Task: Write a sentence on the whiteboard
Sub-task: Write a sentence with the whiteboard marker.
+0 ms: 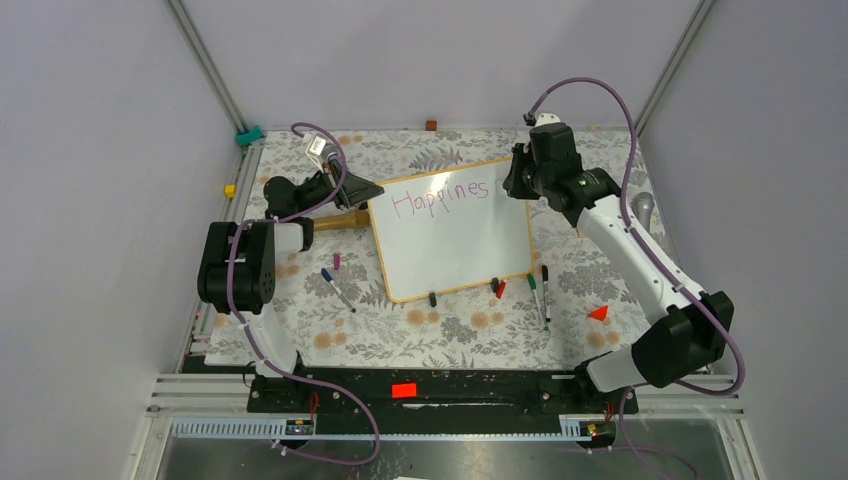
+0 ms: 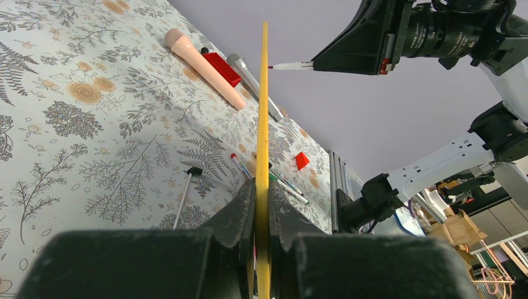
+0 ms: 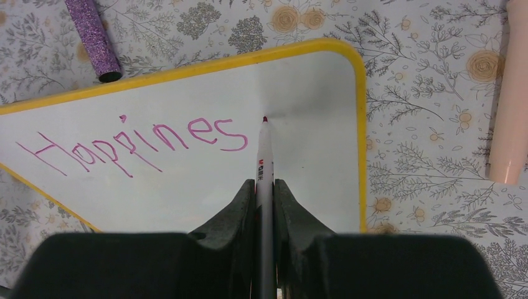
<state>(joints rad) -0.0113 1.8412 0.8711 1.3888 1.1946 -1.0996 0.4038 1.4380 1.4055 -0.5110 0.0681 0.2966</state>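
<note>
whiteboard [image 1: 455, 235] sits mid-table, tilted; sentence [image 3: 137, 142] so far reads "Happines" in pink along far edge. right gripper [image 3: 264, 193] clamped on marker [image 3: 264, 156], tip just right of last "s". left gripper [image 2: 261, 215] pinching board's yellow rim at left edge. loose markers [image 1: 540, 292] near board's near edge
</note>
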